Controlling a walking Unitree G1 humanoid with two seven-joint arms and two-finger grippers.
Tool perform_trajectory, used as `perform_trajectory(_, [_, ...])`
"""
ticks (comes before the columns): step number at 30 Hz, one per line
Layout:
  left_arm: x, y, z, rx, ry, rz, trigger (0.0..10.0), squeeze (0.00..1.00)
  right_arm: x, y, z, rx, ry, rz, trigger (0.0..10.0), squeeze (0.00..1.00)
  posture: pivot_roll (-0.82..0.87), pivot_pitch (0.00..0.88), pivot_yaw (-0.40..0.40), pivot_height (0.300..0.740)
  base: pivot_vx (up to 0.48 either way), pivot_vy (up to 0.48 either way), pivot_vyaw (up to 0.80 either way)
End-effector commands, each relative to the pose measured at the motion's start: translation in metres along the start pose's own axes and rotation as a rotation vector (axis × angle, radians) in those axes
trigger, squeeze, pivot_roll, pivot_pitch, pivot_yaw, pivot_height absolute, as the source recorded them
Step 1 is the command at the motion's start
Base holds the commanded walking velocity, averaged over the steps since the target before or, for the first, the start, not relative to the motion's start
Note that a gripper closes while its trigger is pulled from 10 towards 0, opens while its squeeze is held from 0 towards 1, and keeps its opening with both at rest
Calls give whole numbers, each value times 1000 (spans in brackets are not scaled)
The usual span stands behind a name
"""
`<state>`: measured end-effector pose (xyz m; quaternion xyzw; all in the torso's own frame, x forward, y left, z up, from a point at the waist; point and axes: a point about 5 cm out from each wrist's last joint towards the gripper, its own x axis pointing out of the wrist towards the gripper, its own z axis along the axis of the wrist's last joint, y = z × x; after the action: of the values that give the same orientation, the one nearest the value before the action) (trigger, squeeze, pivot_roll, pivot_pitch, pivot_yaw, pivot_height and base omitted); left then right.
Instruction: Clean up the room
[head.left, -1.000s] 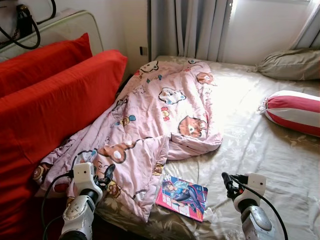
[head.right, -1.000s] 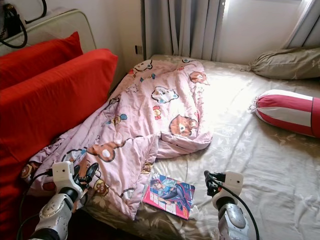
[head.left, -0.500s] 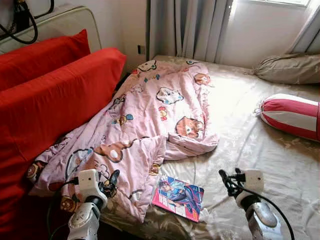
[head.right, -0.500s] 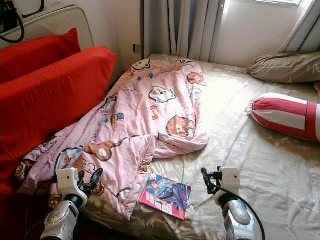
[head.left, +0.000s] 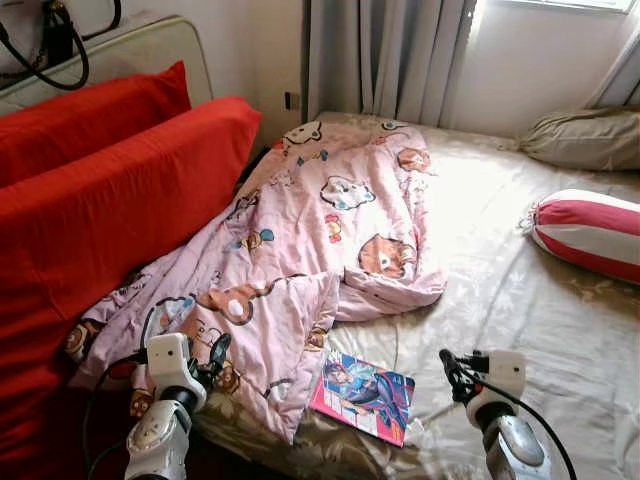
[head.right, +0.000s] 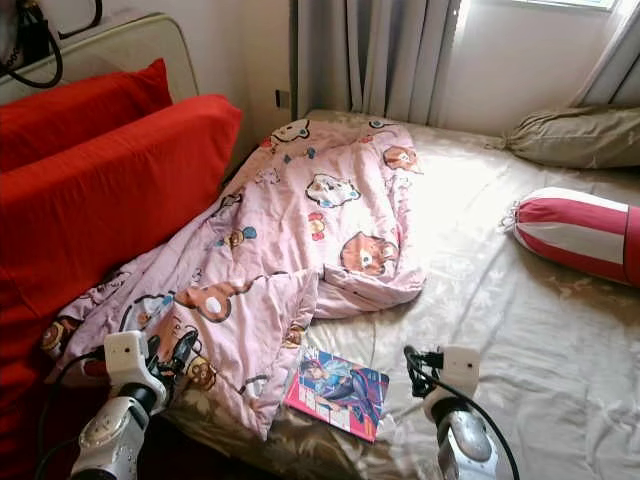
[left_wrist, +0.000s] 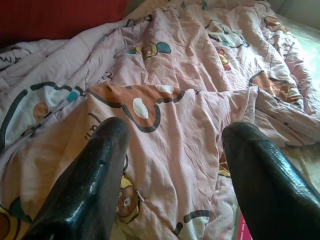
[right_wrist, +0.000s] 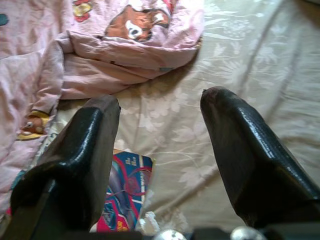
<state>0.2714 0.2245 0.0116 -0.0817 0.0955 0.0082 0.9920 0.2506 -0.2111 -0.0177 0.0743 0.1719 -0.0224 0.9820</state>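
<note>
Over the preceding second the whole scene slid slightly in the head views and returned nearly to where it began, which indicated camera sway rather than any displacement of objects. The quilt (head.left: 310, 240), the book (head.left: 363, 395) and both arms kept the same relation to one another throughout. Judged on this, tidying had not begun; nothing was yet grasped or shifted.

The left pincer (head.left: 215, 357) hovered over the near corner of the quilt, its fingers (left_wrist: 82, 185) spread wide and holding nothing. The right pincer (head.left: 452, 372) hovered above bare sheet just beside the book, likewise wide open and empty, with the book visible between and below its fingers (right_wrist: 75, 160) in the right wrist view.

The bed (head.left: 500, 290) carried a beige floral sheet, creased. The pink cartoon-print quilt lay rumpled along the robot's left side, from the head end to the near edge, with one fold turned back. The book lay flat near the bed's front edge, touching the quilt's corner or just beside it. A small white scrap (head.left: 413, 428) lay against the book; its nature could not be told.

A red-and-white bolster (head.left: 590, 225) and a beige pillow (head.left: 585, 135) lay at the right. Red cushions (head.left: 110, 190) stood along the left. Grey curtains (head.left: 385, 55) hung behind, by a bright window.
</note>
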Motion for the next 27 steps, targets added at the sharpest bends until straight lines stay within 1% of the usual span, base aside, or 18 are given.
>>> perform_trajectory(1, [0,0,-1,21,16,-19,10000,0,-1,-3,-1,0,2,-15,10000,0,-33,0,-1,670,0,0,0])
perform_trajectory(4, [-2,0,-3,19,19,-20,10000,0,-3,-2,-1,-13,-13,-1,10000,0,-28,0,-6,665,0,0,0])
perform_trajectory(7, [-2,0,-3,16,19,-18,10000,0,-2,2,-1,-42,-12,26,10000,0,-26,0,-8,665,0,0,0])
perform_trajectory(11, [-1,-1,-1,10,9,-11,10000,0,0,0,2,-31,-16,19,10000,0,-16,0,-20,665,0,0,0])
perform_trajectory(17, [-2,3,0,9,2,3,10000,0,1,-2,5,-30,-21,11,10000,0,0,4,-34,665,0,0,0])
perform_trajectory(23, [-1,-1,-1,-5,-2,3,10000,0,3,0,3,-26,13,16,10000,0,-2,35,-43,665,0,0,0])
perform_trajectory(26, [-1,-4,-2,-10,0,-2,10000,0,4,1,3,-19,13,12,10000,0,3,47,-46,645,0,0,0])
perform_trajectory(27, [-2,-5,-3,-13,-1,-1,10000,0,3,2,4,-8,-11,16,10000,0,1,51,-45,635,0,0,0])
